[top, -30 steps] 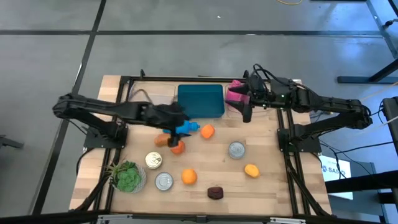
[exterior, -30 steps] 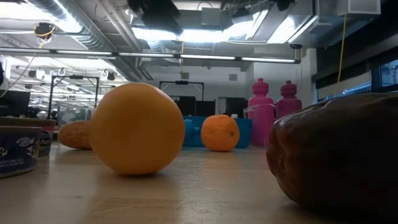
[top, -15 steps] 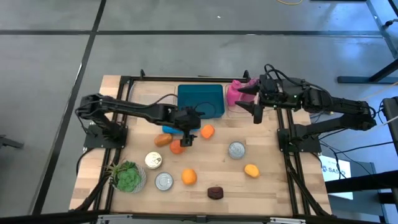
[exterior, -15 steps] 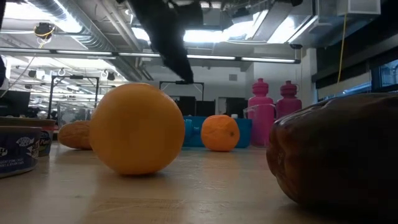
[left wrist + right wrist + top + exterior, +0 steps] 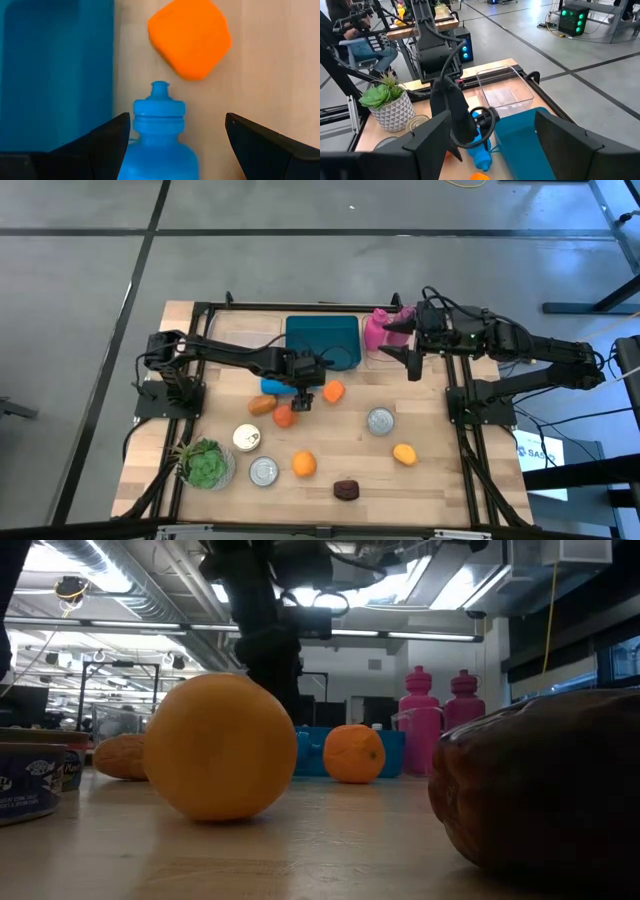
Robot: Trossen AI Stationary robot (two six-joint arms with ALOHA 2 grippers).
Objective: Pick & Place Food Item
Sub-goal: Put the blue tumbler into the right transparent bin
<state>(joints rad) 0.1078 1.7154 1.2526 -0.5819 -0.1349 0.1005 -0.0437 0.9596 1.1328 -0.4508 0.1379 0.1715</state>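
My left gripper [image 5: 303,397] hangs open, slanting down over the middle of the table. In its wrist view [image 5: 176,120] a blue bottle [image 5: 159,137] lies on its side between the two fingers, cap end forward, and I see no touch. Just beyond the cap an orange blocky food item [image 5: 190,39] rests on the wood; it also shows from above [image 5: 333,391]. Another orange [image 5: 284,416] and a brownish item [image 5: 260,404] lie close by. My right gripper [image 5: 410,356] waits open, raised over the far right of the table.
A teal bin [image 5: 322,342] stands at the far edge, with pink bottles [image 5: 380,330] and a clear container [image 5: 502,90] beside it. Three cans [image 5: 380,421], two oranges [image 5: 303,464], a dark brown item [image 5: 346,489] and a potted plant [image 5: 205,463] fill the near half.
My left arm has stretched out over the table and its gripper has come down toward the blue bottle, tipping more steeply downward, still open. My right gripper has drawn back slightly toward the table's right edge. Nothing on the table has moved.
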